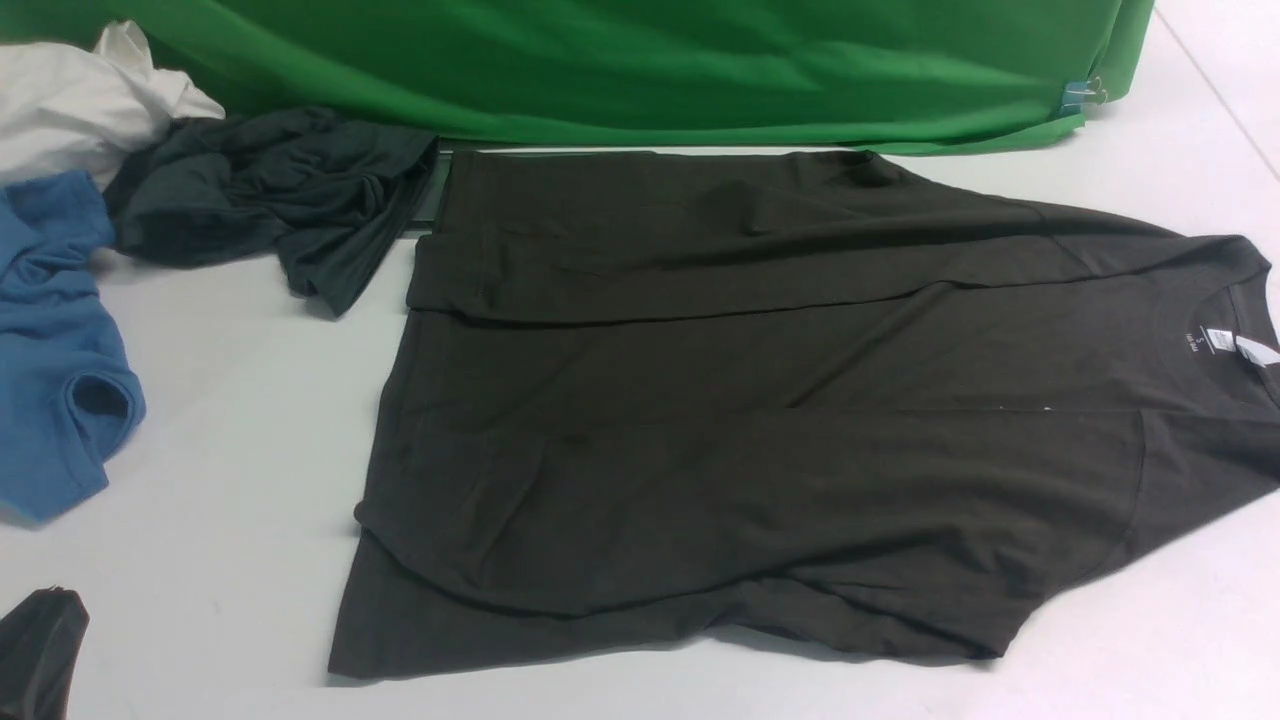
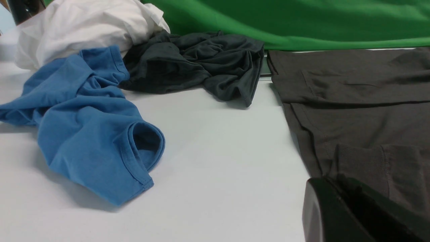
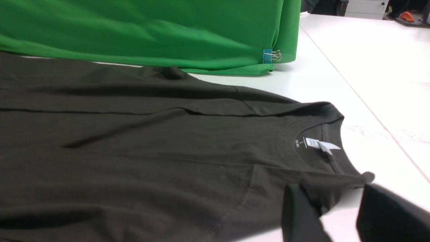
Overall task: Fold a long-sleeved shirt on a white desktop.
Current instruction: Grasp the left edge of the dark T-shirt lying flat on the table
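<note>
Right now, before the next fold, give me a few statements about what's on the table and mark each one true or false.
1. The long-sleeved shirt lies spread on the white desktop. True.
2. Its neck label is towards the robot's left. False: it is at the right end.
3. The blue shirt overlaps it. False: it lies apart, to the left.
4. A clip sits on the green backdrop. True.

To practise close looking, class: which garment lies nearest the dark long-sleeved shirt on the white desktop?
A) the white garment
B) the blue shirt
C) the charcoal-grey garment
C: the charcoal-grey garment lies crumpled right beside the far hem corner of the long-sleeved shirt; the blue shirt sits farther off.
</note>
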